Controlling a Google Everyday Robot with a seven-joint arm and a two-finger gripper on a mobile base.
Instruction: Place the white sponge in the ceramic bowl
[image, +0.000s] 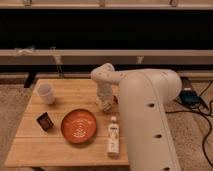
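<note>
The ceramic bowl (79, 125) is a round orange-red dish with pale rings at its centre, on the wooden table (35, 145) front of middle. My gripper (104, 104) points down at the table just behind and to the right of the bowl. A small off-white lump, the white sponge (105, 106), shows at the gripper's tip, low over the table. Whether it is held or lying there is unclear. The arm's white body fills the right side.
A white cup (46, 93) stands at the table's back left. A small dark box (45, 121) lies left of the bowl. A white bottle (114, 138) lies right of the bowl near the front edge. Cables and a blue object (190, 96) are on the floor at right.
</note>
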